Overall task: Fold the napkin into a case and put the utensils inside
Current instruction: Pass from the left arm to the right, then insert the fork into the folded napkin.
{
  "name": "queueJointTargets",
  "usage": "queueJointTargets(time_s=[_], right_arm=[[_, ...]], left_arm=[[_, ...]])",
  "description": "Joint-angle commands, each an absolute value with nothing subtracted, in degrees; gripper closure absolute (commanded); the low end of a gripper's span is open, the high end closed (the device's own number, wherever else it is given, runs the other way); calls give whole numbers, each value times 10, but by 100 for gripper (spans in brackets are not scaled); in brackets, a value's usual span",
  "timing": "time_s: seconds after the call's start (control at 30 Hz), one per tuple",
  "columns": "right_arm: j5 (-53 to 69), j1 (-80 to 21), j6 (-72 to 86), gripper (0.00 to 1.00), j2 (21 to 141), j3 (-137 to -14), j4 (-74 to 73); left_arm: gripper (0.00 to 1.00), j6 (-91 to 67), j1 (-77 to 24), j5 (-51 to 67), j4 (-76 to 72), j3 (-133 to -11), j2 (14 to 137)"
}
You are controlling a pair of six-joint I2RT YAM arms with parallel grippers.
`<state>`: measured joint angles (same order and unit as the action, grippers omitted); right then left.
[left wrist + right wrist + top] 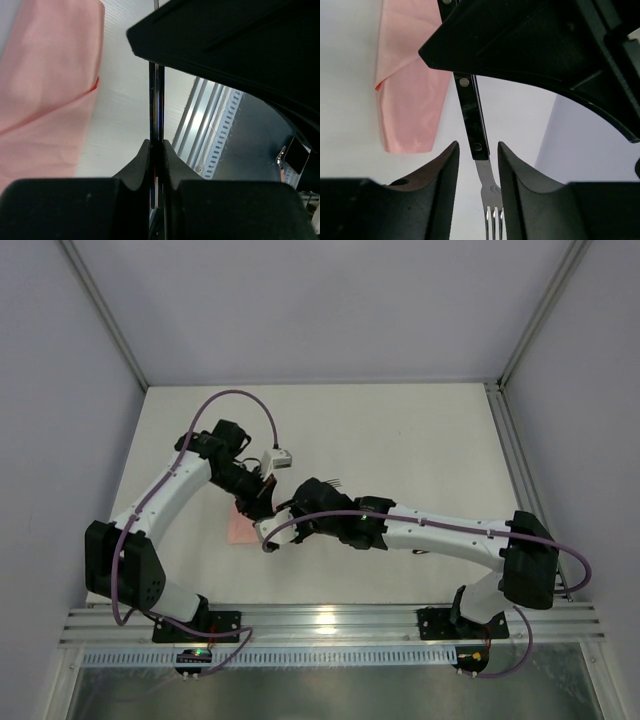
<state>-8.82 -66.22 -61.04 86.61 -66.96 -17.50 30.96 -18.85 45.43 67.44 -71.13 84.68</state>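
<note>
The salmon-pink napkin, folded into a narrow case [240, 529], lies on the table below both grippers. It also shows in the left wrist view [45, 85] and in the right wrist view [407, 100]. My left gripper [261, 502] [156, 144] is shut on a thin dark utensil seen edge-on [156, 100]. In the right wrist view this is the fork [473, 120], with a black riveted handle and pale tines [494, 222]. My right gripper [298, 510] [476, 146] is open, its fingers on either side of the fork's neck without touching it. I cannot tell whether a second utensil is held.
The white table [400, 440] is bounded by grey walls and a metal rail [330, 625] at the near edge. The two grippers are close together at the table's middle left, the left one's fingers just to the left of the right one's.
</note>
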Motion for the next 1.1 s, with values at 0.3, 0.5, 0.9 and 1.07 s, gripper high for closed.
queueJointTargets(time_s=[0.3, 0.5, 0.9, 1.07], right_arm=[[-102, -645, -604, 96, 864, -674, -123], [26, -604, -556, 96, 881, -708, -234], [120, -518, -490, 96, 1048, -815, -337], [106, -511, -492, 96, 1099, -885, -391]], left_arm=[[95, 380, -189, 508, 751, -719, 817], [34, 268, -182, 405, 659, -710, 792], [53, 153, -40, 121, 456, -658, 839], [52, 149, -40, 129, 427, -623, 896]])
